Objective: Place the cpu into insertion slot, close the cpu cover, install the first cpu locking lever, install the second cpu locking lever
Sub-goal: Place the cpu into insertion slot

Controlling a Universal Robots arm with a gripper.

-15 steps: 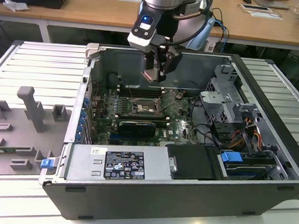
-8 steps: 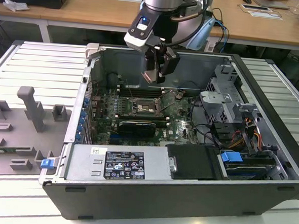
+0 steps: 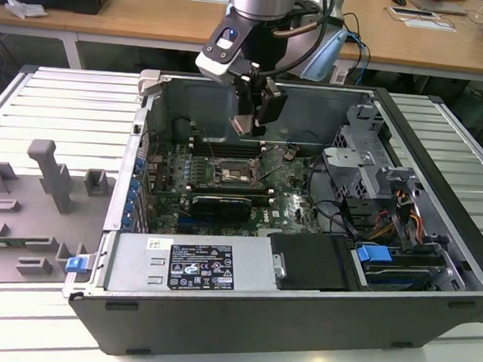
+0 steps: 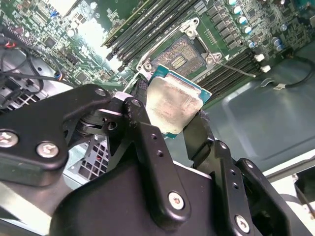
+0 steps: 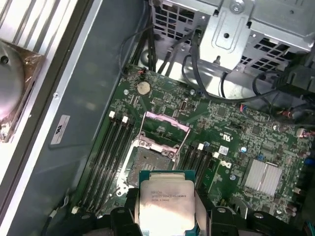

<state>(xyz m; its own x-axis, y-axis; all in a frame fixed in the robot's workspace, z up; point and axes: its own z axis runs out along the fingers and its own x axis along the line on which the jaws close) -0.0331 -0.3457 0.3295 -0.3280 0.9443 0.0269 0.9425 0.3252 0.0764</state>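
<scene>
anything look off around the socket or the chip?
Nothing stands out. The gripper holds the cpu above the insertion slot, which lies bare. The cpu cover stands open.

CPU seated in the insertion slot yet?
No, in the first wrist view the gripper holds the cpu above the empty insertion slot.

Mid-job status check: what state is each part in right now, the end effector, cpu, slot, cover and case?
cpu: held by its edges, not seated.
end effector: shut on the cpu, above the motherboard.
insertion slot: empty, uncovered.
cpu cover: swung open, raised off the slot.
computer case: side open, motherboard exposed.
</scene>
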